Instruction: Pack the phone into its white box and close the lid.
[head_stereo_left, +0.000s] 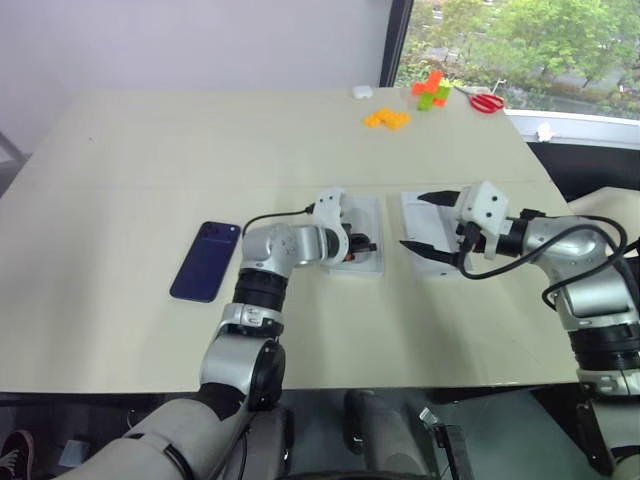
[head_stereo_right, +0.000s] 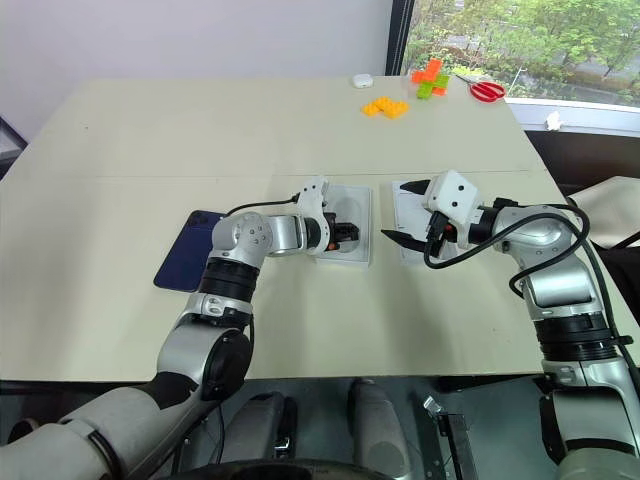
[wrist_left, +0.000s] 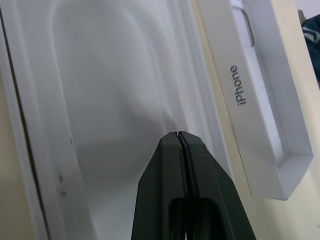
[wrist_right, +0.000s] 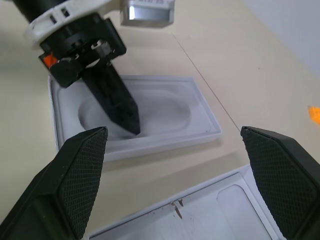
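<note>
**A:** How far along is the packing?

**B:** Barely begun, I'd say. The phone (head_stereo_left: 205, 262) lies flat on the surface (head_stereo_left: 150, 150), back up, at the left of the head view. It is well apart from both white pieces, and nothing is touching it.

**A:** And the left hand?

**B:** The left hand (wrist_left: 179, 136) is pinched fully together with nothing between its fingers. Its tip is down in the oval hollow of the white insert (wrist_right: 165, 107), in the middle of the head view. I can't tell whether it presses the insert or just hovers over it.

**A:** Is that insert sitting in the white box?

**B:** I can't tell. It has a raised rim around it, but the box itself I can't make out.

**A:** What about the right side?

**B:** The right hand (head_stereo_left: 418, 222) is spread wide and carries nothing. It is poised over a second white piece just right of the insert. That piece lies open side up with "iPhone" printed on its side wall. It looks plain white inside, so it is probably the lid (wrist_left: 260, 125).

**A:** So what's left?

**B:** Nearly everything, by my reading. The insert has to be dealt with, the phone has to go in, and the lid has to be turned over and put on.
</note>
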